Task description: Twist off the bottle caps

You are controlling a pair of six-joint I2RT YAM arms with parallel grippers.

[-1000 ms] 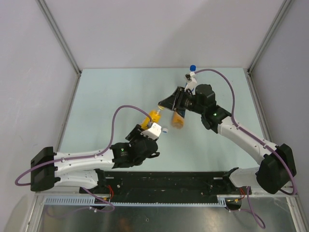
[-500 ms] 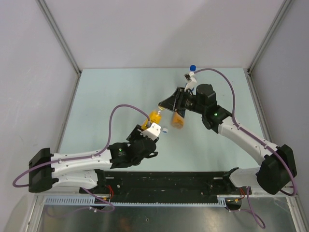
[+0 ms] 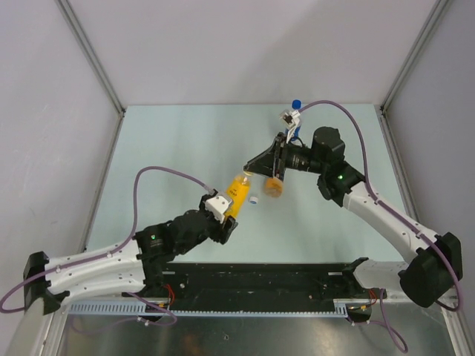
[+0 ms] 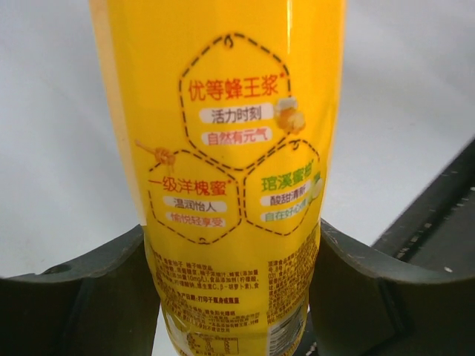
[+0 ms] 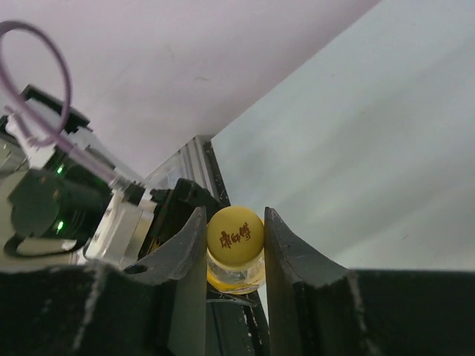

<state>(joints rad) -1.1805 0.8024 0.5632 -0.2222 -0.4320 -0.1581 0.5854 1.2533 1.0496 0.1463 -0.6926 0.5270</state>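
Nearest me, the left tool (image 4: 234, 293) clamps the yellow bottle (image 4: 237, 148) by its lower body, tilted over the tabletop (image 3: 171, 148). Its long axis runs away and rightward, neck pointing into the right tool (image 5: 234, 222), which pinches the yellow cap (image 5: 234, 239) end-on; that arm should twist, I'd say.

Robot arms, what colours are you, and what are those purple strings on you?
The left arm and right arm are white tubes with chunky black joints. The strings are wires: a thin purple cable loops along each arm. A tiny green light glows on each. The left pincer and right pincer each have two dark grey, curved fingers.
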